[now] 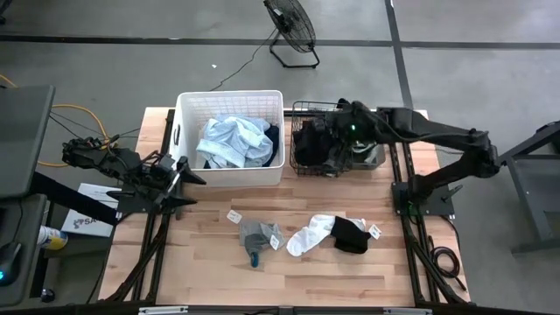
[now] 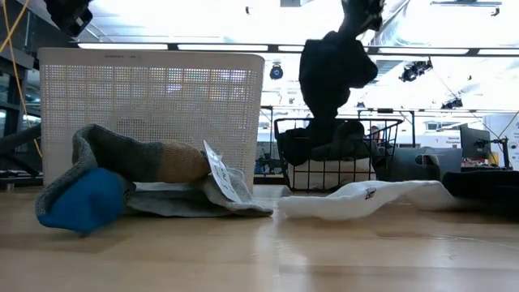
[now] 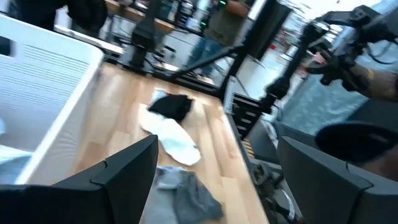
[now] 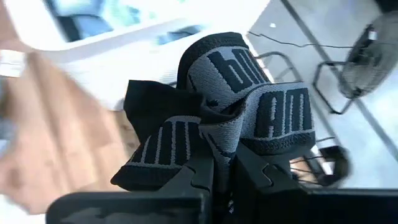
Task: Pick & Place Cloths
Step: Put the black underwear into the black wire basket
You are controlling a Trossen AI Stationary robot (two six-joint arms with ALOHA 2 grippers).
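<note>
High view: right tool (image 1: 337, 120) is up over the black wire basket (image 1: 306, 166), pressed together on a black cloth w/ grey lettered band (image 4: 249, 118) that hangs below it; in the low view that cloth (image 2: 332, 69) dangles w/ its lower end reaching the dark pile inside the basket (image 2: 336, 162). Right wrist view shows the fingers (image 4: 199, 177) nipping the fabric's edge, band bunched just ahead of them.

Left tool (image 1: 179, 171) sits off the white plastic tub (image 1: 188, 105)'s near-left corner, high over the tabletop (image 1: 175, 262), spread wide, nothing between its fingers (image 3: 106, 180). Inside the tub, just beside that tool: light blue cloths (image 1: 232, 140) heaped, w/ a dark one (image 1: 273, 140) at the side toward the basket.

On the tabletop, well apart from both tools, nearer the front edge: a grey cloth (image 1: 256, 234) w/ a blue toe end and white tags; further toward the right arm's side a white cloth (image 1: 311, 234) touching a black cloth (image 1: 350, 236), tag beside it. Low view shows the grey one (image 2: 122, 174) humped up, blue end resting on the wood; white one (image 2: 365, 199) lies flat. Whether the white overlaps the black or only butts it — prob. overlaps, hard to tell.
</note>
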